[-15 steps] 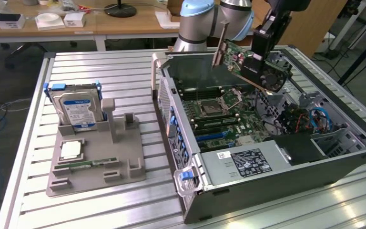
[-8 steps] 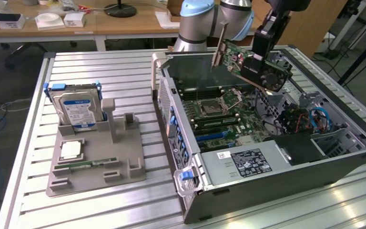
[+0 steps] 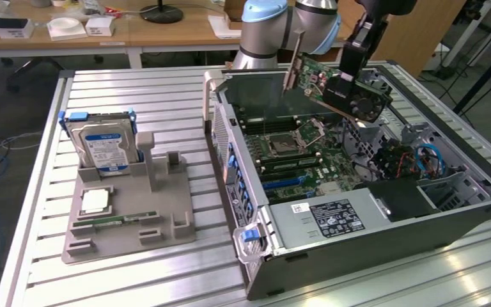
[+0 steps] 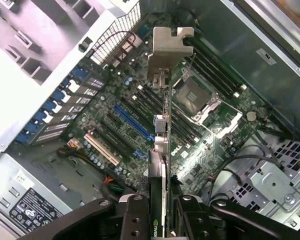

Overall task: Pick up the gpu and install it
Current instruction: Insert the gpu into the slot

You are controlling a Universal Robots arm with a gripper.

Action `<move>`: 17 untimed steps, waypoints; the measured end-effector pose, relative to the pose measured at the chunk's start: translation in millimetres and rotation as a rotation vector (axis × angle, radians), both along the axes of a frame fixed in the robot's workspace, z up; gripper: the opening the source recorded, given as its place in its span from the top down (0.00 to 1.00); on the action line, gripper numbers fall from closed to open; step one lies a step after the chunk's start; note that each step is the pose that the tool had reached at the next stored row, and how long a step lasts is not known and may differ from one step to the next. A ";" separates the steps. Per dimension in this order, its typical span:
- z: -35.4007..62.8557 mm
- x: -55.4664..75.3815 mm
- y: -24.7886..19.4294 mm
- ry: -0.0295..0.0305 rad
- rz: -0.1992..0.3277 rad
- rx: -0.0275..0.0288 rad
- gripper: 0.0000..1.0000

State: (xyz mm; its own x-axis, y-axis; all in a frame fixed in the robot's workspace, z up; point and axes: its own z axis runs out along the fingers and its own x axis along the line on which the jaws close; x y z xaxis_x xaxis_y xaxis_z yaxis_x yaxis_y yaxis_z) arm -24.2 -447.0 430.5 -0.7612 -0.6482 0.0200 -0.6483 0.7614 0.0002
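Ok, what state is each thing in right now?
Dark grey computer case: on its side, open, motherboard exposed.
Green graphics card with black cooler block: gripped, tilted above the case, not seated.
Gripper: shut on the card.
Silver hard drive with blue label: upright in grey holder.
Narrow green memory stick: flat on holder.

arm: cut off at the exterior view's top edge
gpu: gripped end hidden inside the gripper
power supply label: print too small to read

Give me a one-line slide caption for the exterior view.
The gripper holds the gpu tilted above the open computer case; a hard drive stands in the grey holder beside it.
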 end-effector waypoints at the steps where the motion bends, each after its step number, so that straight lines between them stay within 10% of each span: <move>1: 0.0 0.0 0.0 0.0001 0.006 0.0000 0.74; 17: 0.0 0.0 0.0 0.0000 0.094 0.0000 0.74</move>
